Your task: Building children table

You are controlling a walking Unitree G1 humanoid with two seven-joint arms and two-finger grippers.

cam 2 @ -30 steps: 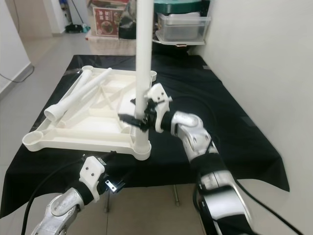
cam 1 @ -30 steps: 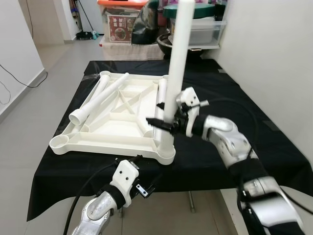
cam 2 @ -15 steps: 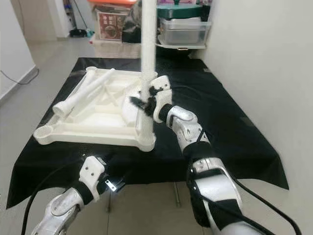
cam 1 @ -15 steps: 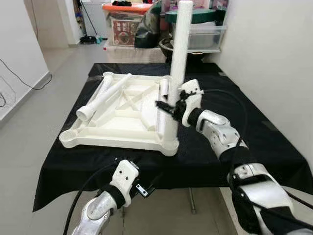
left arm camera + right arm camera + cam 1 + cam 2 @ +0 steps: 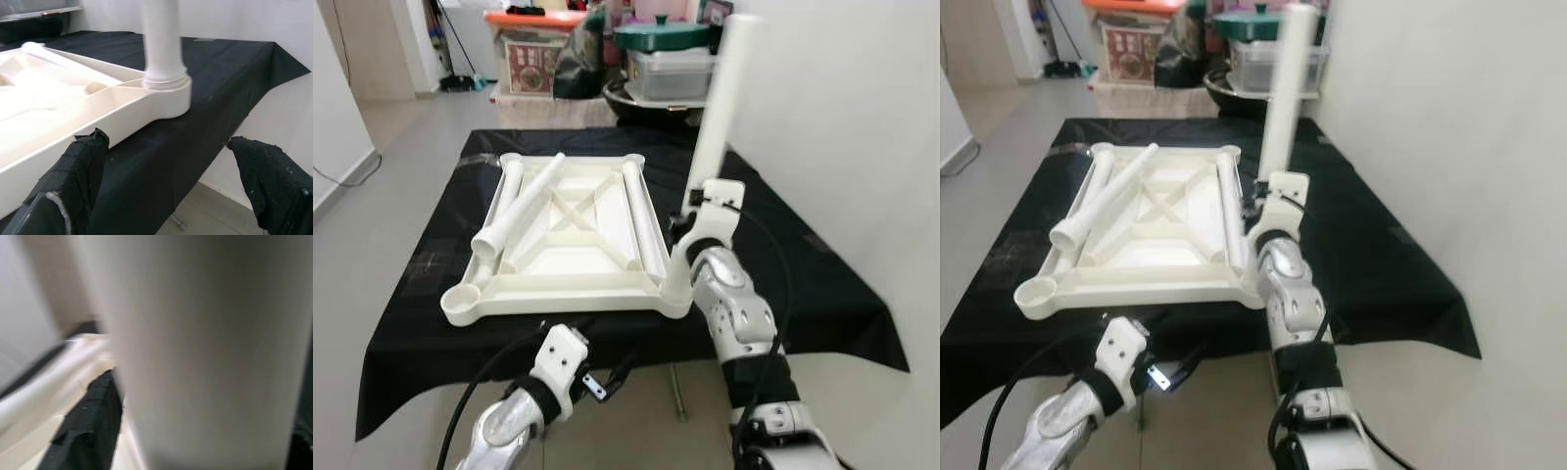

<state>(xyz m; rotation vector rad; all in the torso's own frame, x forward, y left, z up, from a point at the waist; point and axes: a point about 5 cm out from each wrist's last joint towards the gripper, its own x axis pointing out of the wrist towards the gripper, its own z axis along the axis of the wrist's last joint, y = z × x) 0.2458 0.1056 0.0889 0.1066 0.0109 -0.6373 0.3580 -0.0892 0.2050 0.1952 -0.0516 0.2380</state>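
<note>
Nearest the robot, the left pincer [image 5: 161, 181] is held at the front edge of the bench [image 5: 822, 294], about level with its top, its two black fingers [image 5: 83, 166] spread wide apart with nothing between them; in the left wrist view it looks slightly down at the near right corner of the upturned white tabletop [image 5: 568, 284], which lies apart from it on the black cloth [image 5: 421, 264]. Just beyond, the right pincer [image 5: 690, 230] is clenched round the upright leg [image 5: 715, 127], low on the tube and just above the corner socket [image 5: 677, 294] in which that leg stands; in the right wrist view the white tube presses close against a black finger [image 5: 93, 416]. The leg rises tall and leans slightly to the right. Farther in, three loose legs rest on the ribbed underside of the tabletop: one [image 5: 641, 220] along the right rail, one [image 5: 504, 191] along the left rail, one [image 5: 519, 211] lying slantwise between the ribs. The near left socket [image 5: 462, 304] stands open. Beyond the bench sit storage boxes [image 5: 666, 73] and a green lid [image 5: 661, 34].
</note>
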